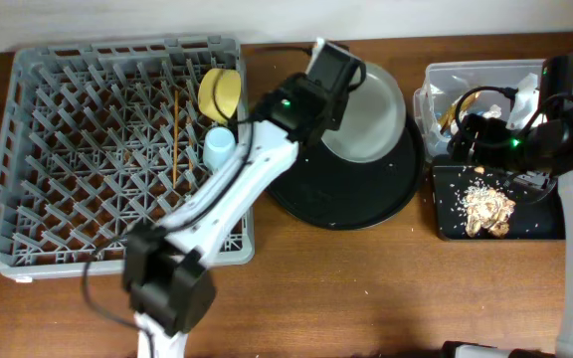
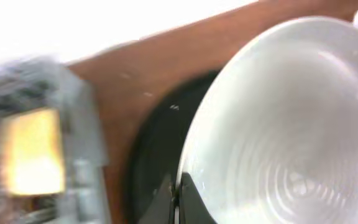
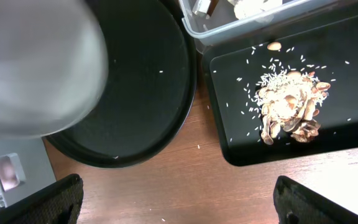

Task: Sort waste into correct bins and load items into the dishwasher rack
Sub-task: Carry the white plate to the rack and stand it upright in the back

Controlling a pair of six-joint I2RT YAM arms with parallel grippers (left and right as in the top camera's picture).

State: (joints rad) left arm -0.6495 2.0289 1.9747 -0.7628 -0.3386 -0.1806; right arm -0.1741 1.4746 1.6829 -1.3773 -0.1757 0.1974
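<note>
White links (image 1: pixel 229 184), blk joints (image 1: pixel 167 278), green LEDs (image 1: pixel 286 101)

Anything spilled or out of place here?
Yes. Loose rice grains lie scattered beyond the food scraps across the shallow black tray, with a few on the round black tray and the table beside it.

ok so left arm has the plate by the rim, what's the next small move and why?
Probably lift the pale grey plate a little and swing it across toward the dishwasher rack. The left gripper looks closed on its rim, it sits over the round black tray, and the yellow bowl and light blue cup are already racked.
</note>
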